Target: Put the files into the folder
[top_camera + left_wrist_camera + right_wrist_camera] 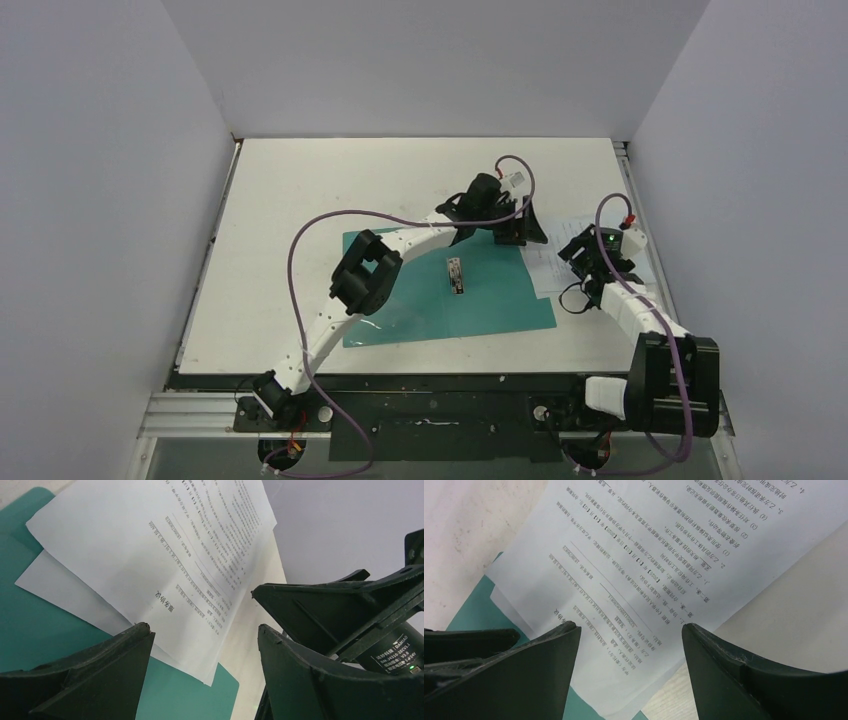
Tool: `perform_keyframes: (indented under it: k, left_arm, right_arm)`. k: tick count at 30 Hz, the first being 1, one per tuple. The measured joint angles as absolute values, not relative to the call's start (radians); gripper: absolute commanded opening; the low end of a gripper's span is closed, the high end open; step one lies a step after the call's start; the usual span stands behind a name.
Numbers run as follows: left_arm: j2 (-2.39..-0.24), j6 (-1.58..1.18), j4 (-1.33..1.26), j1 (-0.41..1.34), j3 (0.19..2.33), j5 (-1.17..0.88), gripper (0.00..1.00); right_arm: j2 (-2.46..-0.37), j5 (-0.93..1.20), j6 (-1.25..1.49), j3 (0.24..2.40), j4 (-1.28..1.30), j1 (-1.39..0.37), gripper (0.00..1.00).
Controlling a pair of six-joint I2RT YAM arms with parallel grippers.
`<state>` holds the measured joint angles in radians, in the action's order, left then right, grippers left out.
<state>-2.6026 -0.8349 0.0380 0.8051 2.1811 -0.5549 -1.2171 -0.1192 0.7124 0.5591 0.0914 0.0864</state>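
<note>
Item: folder, teal, open flat mid-table, silver clip on its inner face.
Item: papers, printed, at the folder's right edge, corners overlapping it.
Left hand: fingers spread, gripping nothing, above that overlap.
Right hand: fingers spread, gripping nothing, above the papers.

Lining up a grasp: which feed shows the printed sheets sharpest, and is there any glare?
Right wrist: print on the white text-covered paper sheets is sharpest, dark gripper fingers soft. Left wrist: print softer, smaller. Top external: even light, print unreadable, faint glare on the flat teal-green card folder.
</note>
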Motion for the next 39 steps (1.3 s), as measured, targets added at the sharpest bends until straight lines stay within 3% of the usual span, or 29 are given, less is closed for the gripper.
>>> perform_keyframes:
  k: [13,28,39]
  left_arm:
    - [-2.606,-0.855,-0.048,0.79,2.079,-0.57,0.75]
    - [-2.308,-0.78,-0.025,0.741,1.723,-0.496,0.75]
    - [-2.189,-0.75,-0.025,0.723,1.592,-0.459,0.76]
  right_arm:
    - [-1.416,-0.062,0.715,0.572,-0.046,0.086,0.76]
    - [-1.377,-0.036,0.75,0.494,-0.142,-0.114,0.75]
    - [-1.293,-0.036,0.798,0.447,-0.109,-0.261,0.75]
